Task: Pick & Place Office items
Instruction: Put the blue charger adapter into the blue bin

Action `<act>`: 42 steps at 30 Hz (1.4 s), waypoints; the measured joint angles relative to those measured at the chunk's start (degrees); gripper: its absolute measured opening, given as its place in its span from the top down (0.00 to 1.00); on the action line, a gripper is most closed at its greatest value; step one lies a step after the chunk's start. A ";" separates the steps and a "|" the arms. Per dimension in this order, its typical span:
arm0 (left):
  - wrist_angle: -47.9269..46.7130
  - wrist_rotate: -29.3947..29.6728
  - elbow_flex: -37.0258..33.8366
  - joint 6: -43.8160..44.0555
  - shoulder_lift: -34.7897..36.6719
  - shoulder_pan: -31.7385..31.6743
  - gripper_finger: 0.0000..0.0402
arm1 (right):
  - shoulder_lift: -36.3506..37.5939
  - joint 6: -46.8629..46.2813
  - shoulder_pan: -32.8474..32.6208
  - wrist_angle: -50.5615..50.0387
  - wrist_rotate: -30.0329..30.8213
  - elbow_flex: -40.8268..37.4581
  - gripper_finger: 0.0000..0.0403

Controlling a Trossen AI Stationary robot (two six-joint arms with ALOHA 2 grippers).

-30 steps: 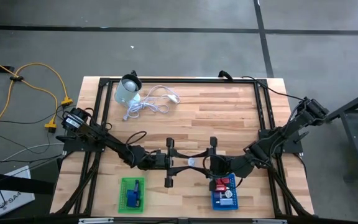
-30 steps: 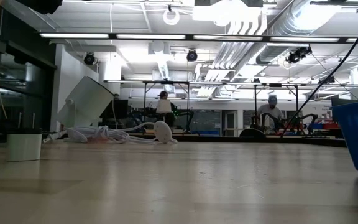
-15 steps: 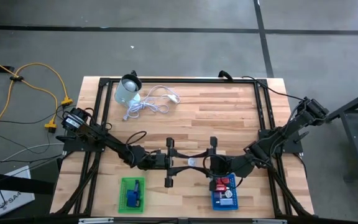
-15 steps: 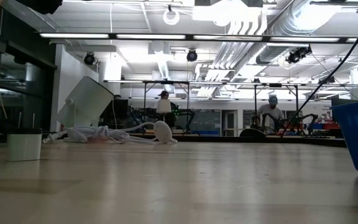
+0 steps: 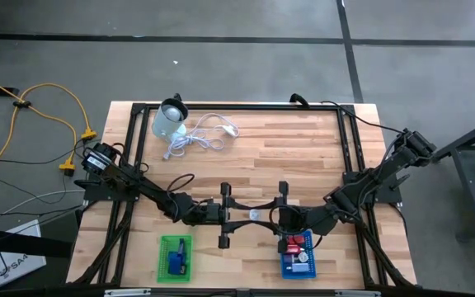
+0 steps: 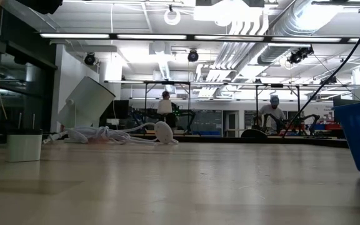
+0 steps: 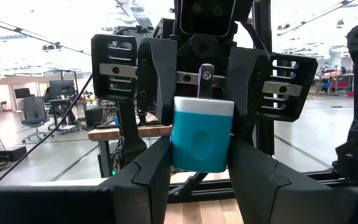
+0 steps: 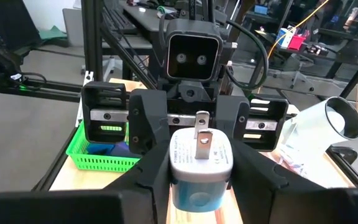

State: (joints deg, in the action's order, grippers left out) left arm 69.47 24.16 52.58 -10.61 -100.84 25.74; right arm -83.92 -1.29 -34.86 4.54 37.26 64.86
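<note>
A small blue-and-white plug adapter (image 5: 255,215), one of the office items, hangs above the table's middle between my two grippers, which face each other. Its blue body (image 7: 202,143) shows in the left wrist view with a metal prong (image 7: 205,79) above it. Its white face with the prong (image 8: 201,149) shows in the right wrist view. My left gripper (image 5: 241,217) and my right gripper (image 5: 269,218) are both shut on it. Neither gripper shows in the low view. My left gripper pinches the adapter's blue body by its two sides (image 7: 178,155) between its two fingers. The fingers come about level from the table's left. The adapter is lifted clear of the table, prong end up. My right gripper has the adapter's white prong end (image 8: 175,163) between its two fingers, one on each side. The fingers come about level from the table's right, opposite the left gripper. The adapter stays clear of the table.
A green basket (image 5: 176,257) with a blue piece stands near the front left. A blue basket (image 5: 298,256) with red and white pieces stands front right. A pale round lamp (image 5: 170,120) lies on its side beside a coiled white cable (image 5: 200,136) at the far left.
</note>
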 joint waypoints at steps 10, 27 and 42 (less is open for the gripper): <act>0.00 0.00 0.00 0.07 0.02 0.02 0.67 | 0.00 0.01 -0.01 -0.01 0.01 0.00 0.68; -0.01 0.00 -0.02 0.59 0.02 0.02 0.66 | 0.02 -0.10 -0.01 -0.01 0.02 0.00 0.70; -0.03 0.15 -0.04 1.21 0.02 0.02 0.43 | 0.02 -0.03 -0.01 -0.02 -0.10 0.00 0.70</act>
State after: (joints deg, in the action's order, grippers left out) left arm 69.44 24.32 52.53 -9.40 -100.82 25.76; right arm -83.90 -1.32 -34.87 4.52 37.16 64.86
